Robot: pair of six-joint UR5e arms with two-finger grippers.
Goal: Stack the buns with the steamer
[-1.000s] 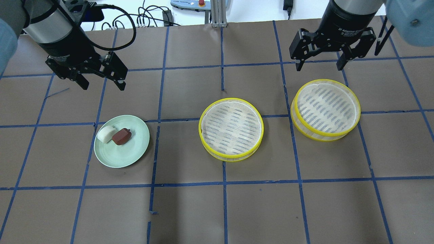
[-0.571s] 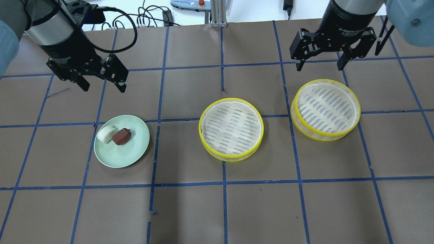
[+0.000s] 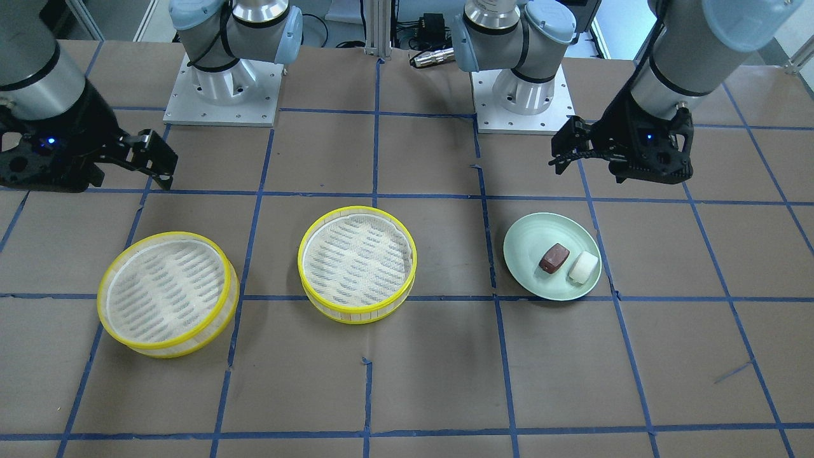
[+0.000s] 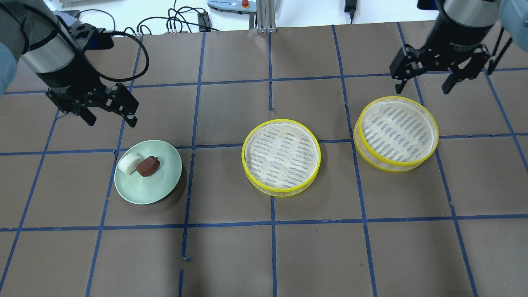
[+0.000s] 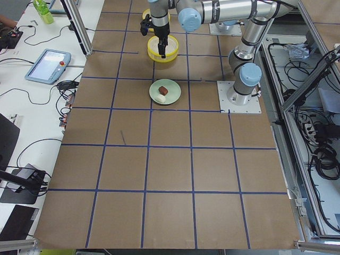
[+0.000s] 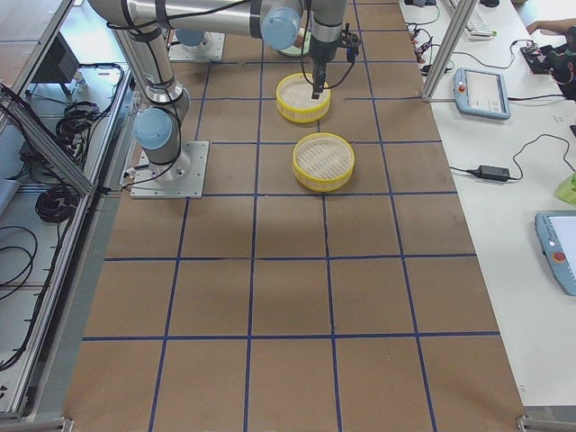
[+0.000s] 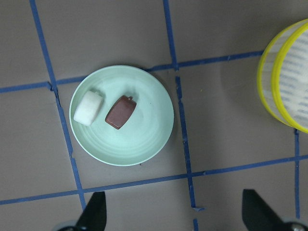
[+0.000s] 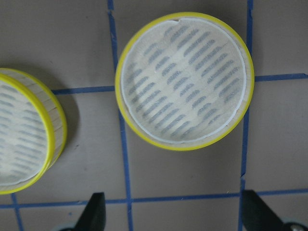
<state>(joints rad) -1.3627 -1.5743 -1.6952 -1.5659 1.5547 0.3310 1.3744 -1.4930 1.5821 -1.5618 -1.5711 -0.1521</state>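
There are two small buns, and both lie on a pale green round plate (image 4: 159,190) at the robot's left end of the brown paper-covered table (image 4: 231,255) with its blue tape squares. The plain white rounded bun (image 4: 129,163) looks soft and puffy, like a fat little pillow, and it sits close to the plate's edge on the side away from the baskets. The shiny dark red-brown bun (image 4: 148,166) is more like a small block with round corners and a tiny nub at one end, and it lies nearer the plate's middle. The two buns are just beside each other, but I cannot tell if they touch. Neither bun is in a steamer. The middle round steamer basket with a bright yellow rim (image 4: 281,157) stands on the table well apart from the plate. It has a pale wall and a white net floor with dark slots showing through. A second round yellow-rimmed steamer basket (image 4: 397,133) of the same kind stands near it, further to the robot's right. The left black two-finger tool (image 4: 110,120) hangs in the air near the plate with its fingers spread wide and nothing between them. The right black two-finger tool (image 4: 422,88) hangs near the second basket, also spread wide and holding nothing.
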